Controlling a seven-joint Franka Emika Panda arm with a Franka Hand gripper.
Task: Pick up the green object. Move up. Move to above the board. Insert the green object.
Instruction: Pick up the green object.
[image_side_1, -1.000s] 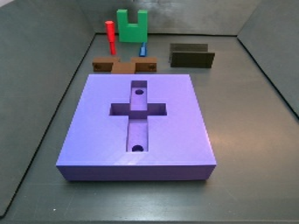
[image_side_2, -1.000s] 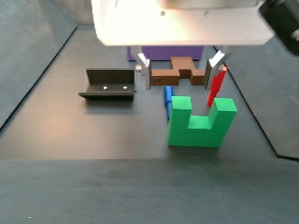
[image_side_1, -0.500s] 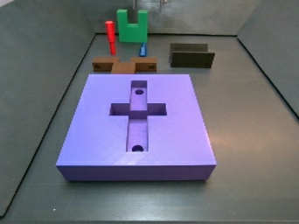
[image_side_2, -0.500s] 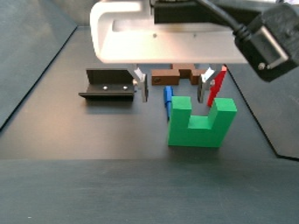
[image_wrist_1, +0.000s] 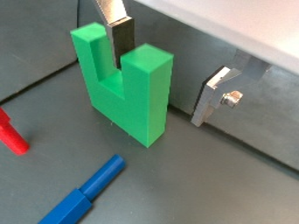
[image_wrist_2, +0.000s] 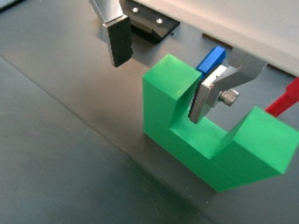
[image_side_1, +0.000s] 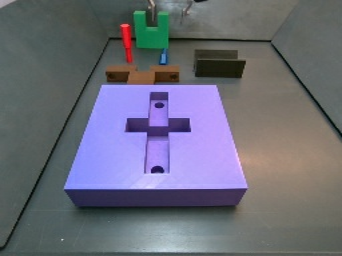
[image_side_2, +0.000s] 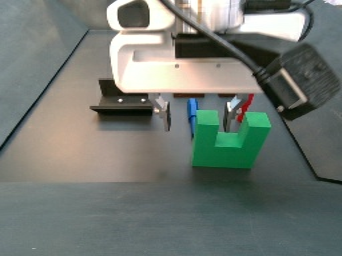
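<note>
The green object (image_side_2: 229, 141) is plain bright green. The board (image_side_1: 156, 140) is purple-blue. The gripper (image_side_2: 201, 108) has a white body with silver fingers (image_wrist_2: 117, 37) and dark pads. A red peg (image_side_1: 127, 36), blue peg (image_wrist_1: 83, 194), brown cross block (image_side_1: 142, 74) and dark olive box (image_side_1: 221, 64) stand on the dark grey floor (image_side_1: 287, 140).

In a wrist view the pincer (image_wrist_2: 163, 66) stands open around one prong of the green object (image_wrist_2: 216, 136): one finger (image_wrist_2: 118, 39) hangs clear outside that prong, the other (image_wrist_2: 212, 89) sits in the slot between the two prongs. Beyond the green object, a blue peg (image_wrist_2: 212, 59) and a red peg (image_wrist_2: 281, 99) show partly.
</note>
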